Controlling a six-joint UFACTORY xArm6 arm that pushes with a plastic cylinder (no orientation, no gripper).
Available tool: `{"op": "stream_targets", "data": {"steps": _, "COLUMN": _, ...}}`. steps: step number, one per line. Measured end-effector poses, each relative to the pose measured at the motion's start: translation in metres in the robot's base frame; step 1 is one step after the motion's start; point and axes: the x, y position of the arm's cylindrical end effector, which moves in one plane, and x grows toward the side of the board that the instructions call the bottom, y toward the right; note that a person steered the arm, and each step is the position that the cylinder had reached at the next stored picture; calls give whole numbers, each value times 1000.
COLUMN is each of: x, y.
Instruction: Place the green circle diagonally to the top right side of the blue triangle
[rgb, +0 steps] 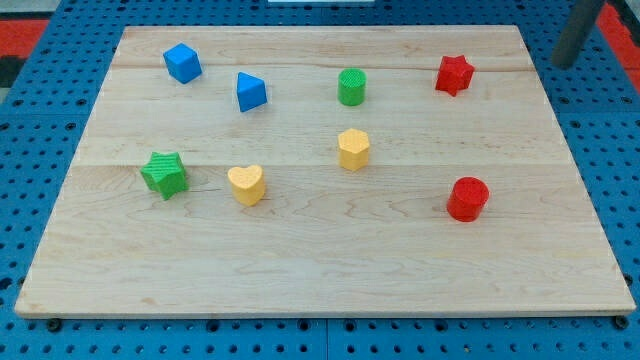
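Sat near the surface's (300, 270) top, green circle (351, 87), just right of blue triangle (250, 91). Hovered far off at view's top right, my tip (563, 64); no gripper, nothing touched.

Green circle (351, 87) right of blue triangle (250, 91); my tip (566, 62) seemingly off-board, top right.

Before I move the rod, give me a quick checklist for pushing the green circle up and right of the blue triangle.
1. Green circular block located, upright: ok.
2. Blue triangular block located at its left: ok.
3. Circle already diagonally above-right of triangle: not ok, roughly level.
4. Yellow hexagonal block below the circle, not touching: ok.
5. Red star block off to the right, apart: ok.
6. My tip off the wooden board, top right; exact end: cannot tell.
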Motion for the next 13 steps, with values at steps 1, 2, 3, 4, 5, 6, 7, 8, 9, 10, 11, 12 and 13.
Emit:
{"op": "stream_targets", "data": {"steps": 1, "x": 50, "y": -4}}
{"op": "stream_targets", "data": {"steps": 2, "x": 59, "y": -61}}
{"op": "stream_targets", "data": {"steps": 3, "x": 55, "y": -130}}
{"op": "stream_targets", "data": {"steps": 4, "x": 61, "y": -176}}
{"op": "stream_targets", "data": {"steps": 5, "x": 56, "y": -233}}
{"op": "stream_targets", "data": {"steps": 6, "x": 37, "y": -248}}
{"op": "stream_targets", "data": {"steps": 7, "x": 11, "y": -248}}
{"op": "stream_targets", "data": {"steps": 8, "x": 16, "y": -259}}
{"op": "stream_targets", "data": {"steps": 9, "x": 33, "y": -230}}
{"op": "stream_targets", "data": {"steps": 10, "x": 22, "y": -271}}
{"op": "stream_targets", "data": {"steps": 11, "x": 21, "y": -303}}
{"op": "stream_targets", "data": {"steps": 12, "x": 24, "y": -296}}
{"op": "stream_targets", "data": {"steps": 13, "x": 29, "y": -306}}
